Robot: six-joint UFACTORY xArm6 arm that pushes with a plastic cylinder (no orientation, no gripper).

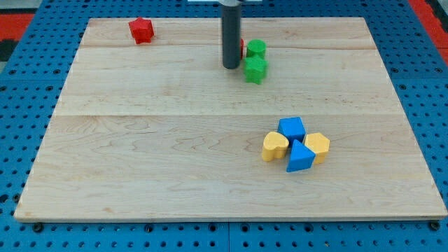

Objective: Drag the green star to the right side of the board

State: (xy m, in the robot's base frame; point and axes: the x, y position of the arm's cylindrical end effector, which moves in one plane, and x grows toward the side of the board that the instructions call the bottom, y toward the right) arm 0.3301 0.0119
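The green star (255,69) lies near the view's top centre of the wooden board (140,161). A green round block (256,48) sits just above it, touching or nearly so. My tip (231,66) is the lower end of the dark rod and stands just to the left of the green star, a small gap apart. A sliver of a red block (242,47) shows behind the rod, mostly hidden.
A red star-like block (141,30) lies at the top left. At the lower right is a cluster: a blue block (292,129), a blue triangular block (300,158), a yellow block (275,146) and another yellow block (318,145).
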